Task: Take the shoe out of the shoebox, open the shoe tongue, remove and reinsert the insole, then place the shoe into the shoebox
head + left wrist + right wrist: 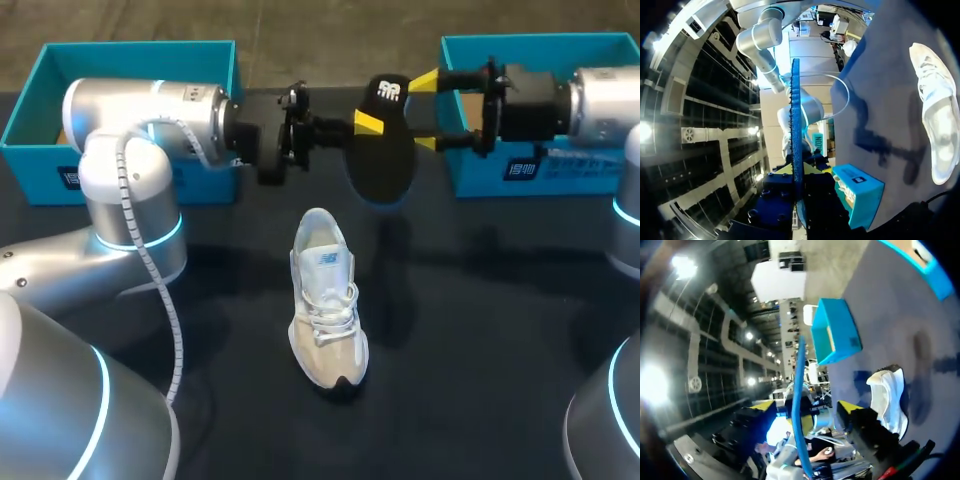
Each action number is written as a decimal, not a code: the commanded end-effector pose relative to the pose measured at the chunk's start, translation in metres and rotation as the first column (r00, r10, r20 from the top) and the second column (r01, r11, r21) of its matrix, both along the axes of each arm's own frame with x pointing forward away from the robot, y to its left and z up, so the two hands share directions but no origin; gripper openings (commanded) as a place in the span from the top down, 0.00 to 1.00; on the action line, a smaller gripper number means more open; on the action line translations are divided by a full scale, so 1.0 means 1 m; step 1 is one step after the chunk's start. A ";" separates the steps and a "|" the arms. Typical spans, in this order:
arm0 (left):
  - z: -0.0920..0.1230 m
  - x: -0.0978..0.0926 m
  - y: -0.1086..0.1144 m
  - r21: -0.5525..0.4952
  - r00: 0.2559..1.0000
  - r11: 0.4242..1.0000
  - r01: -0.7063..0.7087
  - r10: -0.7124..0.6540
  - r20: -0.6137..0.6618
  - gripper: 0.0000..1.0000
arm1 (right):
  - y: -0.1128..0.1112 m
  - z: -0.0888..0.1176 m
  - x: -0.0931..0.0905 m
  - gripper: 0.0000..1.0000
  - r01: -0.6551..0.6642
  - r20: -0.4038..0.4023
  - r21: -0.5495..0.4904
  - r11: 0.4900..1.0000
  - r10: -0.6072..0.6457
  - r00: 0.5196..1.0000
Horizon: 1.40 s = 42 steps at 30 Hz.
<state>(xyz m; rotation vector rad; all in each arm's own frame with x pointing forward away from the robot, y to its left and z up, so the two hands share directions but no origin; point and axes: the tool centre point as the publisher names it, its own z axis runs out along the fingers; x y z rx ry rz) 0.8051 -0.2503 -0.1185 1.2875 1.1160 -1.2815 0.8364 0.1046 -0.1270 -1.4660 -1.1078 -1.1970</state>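
Head view: shoe (325, 310), insole (385, 155) (held) outside shoeboxes (140, 48)

1. At the upper left of the head view, my left arm (140, 150) covered the near right corner of the left shoebox (60, 100).
2. At the upper right, the right shoebox (545, 60) ran past the frame's edge, and my right arm (600, 100) hid its middle.
3. The insole (385, 150) hid one fingertip of my left gripper (372, 125).
4. In the right wrist view, a finger of my right gripper (805, 407) covered part of the shoe (886, 390).
5. Both wrist views showed the insole only edge-on, so its faces were hidden.
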 end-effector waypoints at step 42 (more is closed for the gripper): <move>0.009 -0.007 0.029 0.088 0.985 0.995 -0.055 0.069 -0.157 1.00 | -0.088 0.000 -0.042 0.00 -0.075 0.201 -0.035 0.997 0.080 0.976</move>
